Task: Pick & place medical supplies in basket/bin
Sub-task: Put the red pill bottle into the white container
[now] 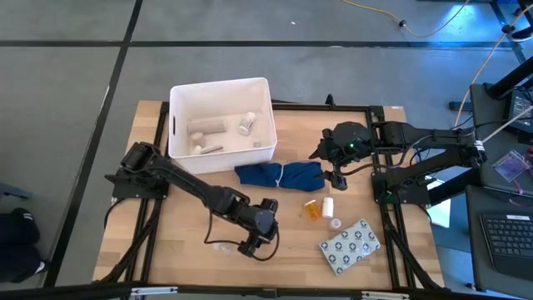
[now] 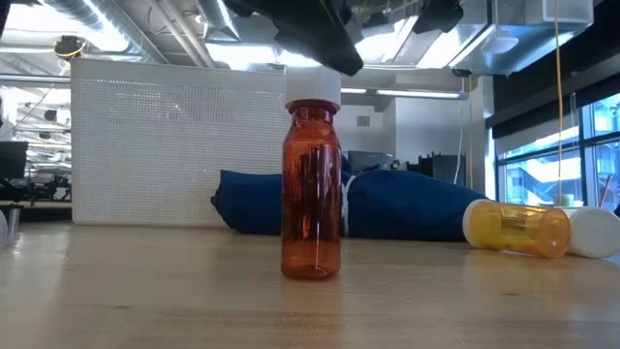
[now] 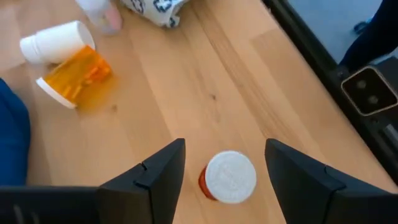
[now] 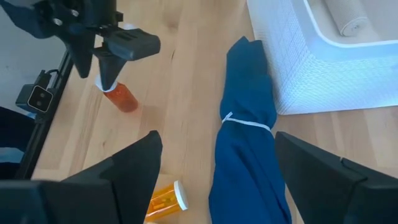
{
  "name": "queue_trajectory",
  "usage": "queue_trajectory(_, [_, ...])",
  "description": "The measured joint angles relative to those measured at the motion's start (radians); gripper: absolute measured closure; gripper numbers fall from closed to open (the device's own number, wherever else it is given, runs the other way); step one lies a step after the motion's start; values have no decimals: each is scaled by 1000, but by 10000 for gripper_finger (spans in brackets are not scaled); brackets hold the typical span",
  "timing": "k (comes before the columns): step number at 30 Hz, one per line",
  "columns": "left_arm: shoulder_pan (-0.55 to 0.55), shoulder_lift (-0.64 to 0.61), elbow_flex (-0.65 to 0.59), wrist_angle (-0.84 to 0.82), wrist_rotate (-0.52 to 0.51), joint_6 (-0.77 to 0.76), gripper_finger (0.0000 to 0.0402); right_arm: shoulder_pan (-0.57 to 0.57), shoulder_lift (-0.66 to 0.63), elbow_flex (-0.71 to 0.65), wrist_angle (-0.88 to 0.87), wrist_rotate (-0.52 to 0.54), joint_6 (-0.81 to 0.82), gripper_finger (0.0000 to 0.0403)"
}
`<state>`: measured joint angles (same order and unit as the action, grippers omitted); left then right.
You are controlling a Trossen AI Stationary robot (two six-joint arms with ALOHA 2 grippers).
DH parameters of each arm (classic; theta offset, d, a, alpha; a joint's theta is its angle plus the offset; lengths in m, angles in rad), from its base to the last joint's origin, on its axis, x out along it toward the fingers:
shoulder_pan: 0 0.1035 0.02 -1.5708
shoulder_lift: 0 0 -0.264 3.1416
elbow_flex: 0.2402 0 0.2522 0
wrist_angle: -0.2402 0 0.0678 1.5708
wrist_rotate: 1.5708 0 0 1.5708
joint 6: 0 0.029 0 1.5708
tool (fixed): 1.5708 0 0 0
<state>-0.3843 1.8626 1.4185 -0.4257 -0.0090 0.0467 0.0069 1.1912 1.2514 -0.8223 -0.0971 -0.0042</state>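
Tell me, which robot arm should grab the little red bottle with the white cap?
Probably the left. Its left gripper is open right over the red bottle, fingers either side. The right gripper hangs open by the blue cloth.

Both arms are dark, nearly black, built of chunky rounded joints linked by slim straight segments. The left arm [image 1: 179,179] ends in the left gripper [image 3: 225,180], whose two fingers [image 3: 152,180] are flat, wedge-shaped black plates with angular edges. The right gripper [image 4: 214,180] has the same broad, matte black fingers [image 4: 130,168]. A small green light glows on the right arm's wrist housing [image 1: 350,142], and thin black cables run along the right arm beside that housing.
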Motion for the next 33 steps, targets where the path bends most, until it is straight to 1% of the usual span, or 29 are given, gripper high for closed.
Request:
queue_trajectory(9, [0,2,0,-55,0,0,187,0,0,0,-1,0,0,94])
queue_trajectory(18, [0,2,0,-55,1,0,187,0,0,0,-1,0,-1,94])
queue_trajectory(22, [-1,2,0,-55,27,0,187,0,0,0,0,0,-1,94])
queue_trajectory(29, [-1,3,0,-48,19,0,187,0,0,0,0,0,-1,94])
queue_trajectory(33, [-1,28,-3,-38,31,0,187,0,0,0,0,0,-1,94])
